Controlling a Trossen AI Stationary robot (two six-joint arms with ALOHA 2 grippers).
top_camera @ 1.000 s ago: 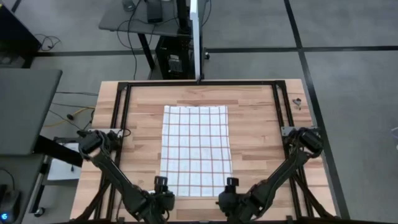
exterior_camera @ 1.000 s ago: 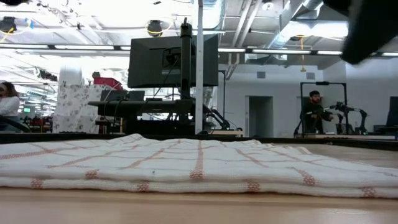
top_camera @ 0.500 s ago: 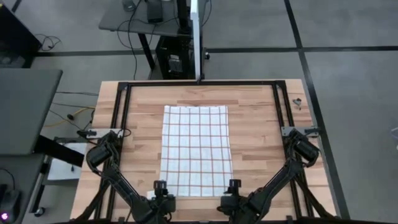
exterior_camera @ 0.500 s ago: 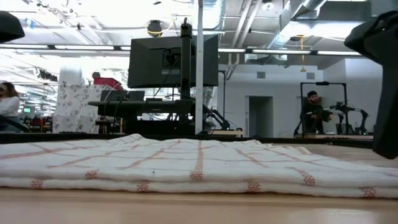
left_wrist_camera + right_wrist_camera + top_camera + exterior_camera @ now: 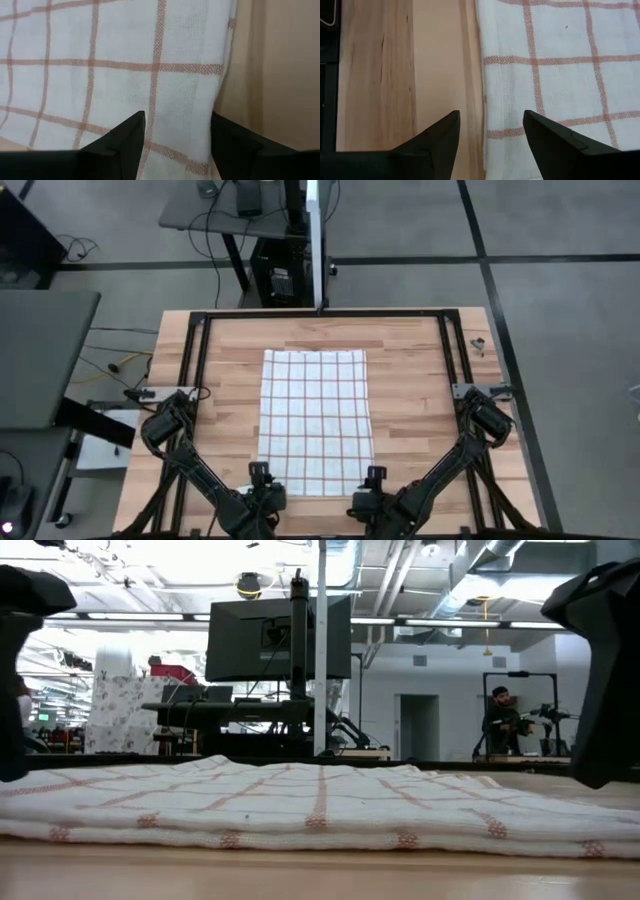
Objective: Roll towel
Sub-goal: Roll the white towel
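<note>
The towel (image 5: pixel 314 422) lies flat in the middle of the table (image 5: pixel 410 380), unrolled. The left gripper (image 5: pixel 177 145) and right gripper (image 5: pixel 491 137) hover with fingers apart over its two near corners, gripping nothing. This looks like the approach; next, both should pinch that near edge and turn it over evenly

Bright overhead ceiling lights (image 5: pixel 120 615) blow out the room's upper background in glare; the light wooden table (image 5: pixel 410 370) is evenly lit; near dark arm shapes (image 5: pixel 600 670) blur.
</note>
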